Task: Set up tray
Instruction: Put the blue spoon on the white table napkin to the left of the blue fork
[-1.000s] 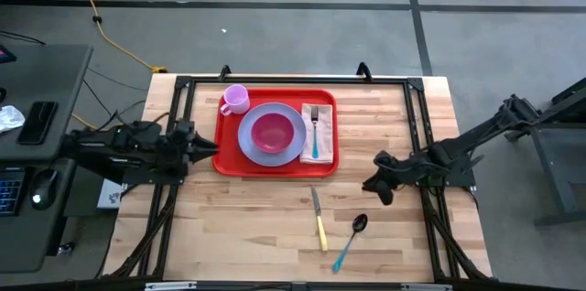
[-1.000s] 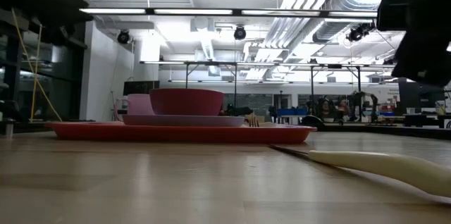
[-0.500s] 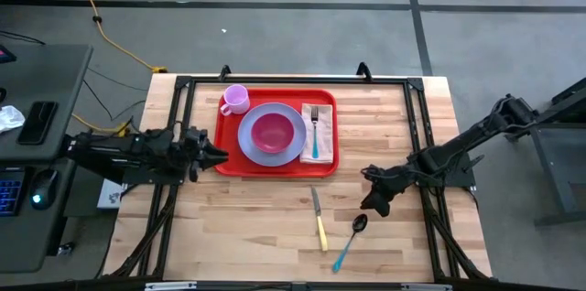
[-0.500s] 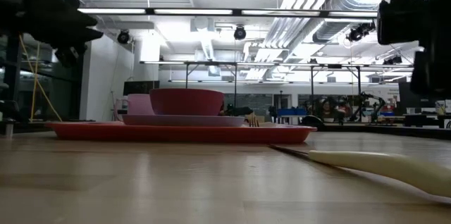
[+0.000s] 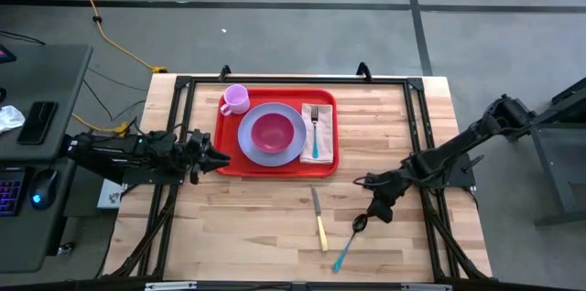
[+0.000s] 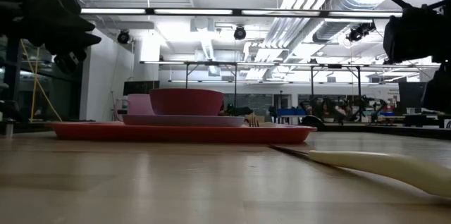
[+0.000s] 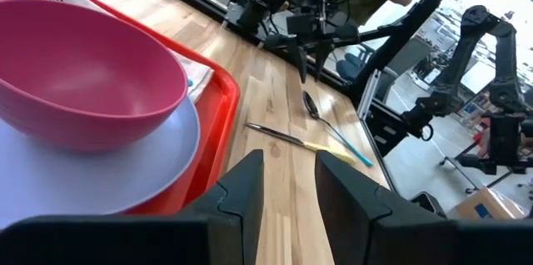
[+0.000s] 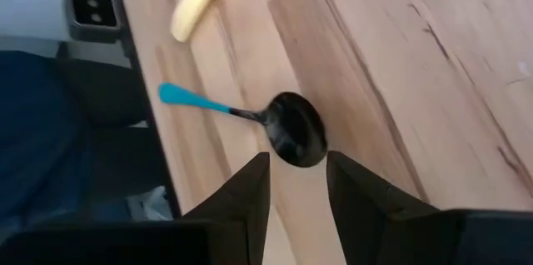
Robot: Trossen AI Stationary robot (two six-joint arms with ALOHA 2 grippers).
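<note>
While the black-bowled spoon with a teal handle [image 5: 352,240] lies on the bare wood, the right gripper [image 5: 374,205] is held just above its bowl, fingers spread and empty.

The large flat red plastic tray [image 5: 276,162] is set at the table's far middle; the spoon's long axis is angled toward the near edge, and the left gripper [image 5: 216,156], slightly parted, is kept beside the tray's left rim.

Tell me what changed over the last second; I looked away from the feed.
The right gripper moved toward the table's front, ending above the spoon, open and holding nothing. The left gripper advanced to the red tray's left edge, open. Tray, plate, bowl, cup, fork, knife and spoon stayed put.
</note>
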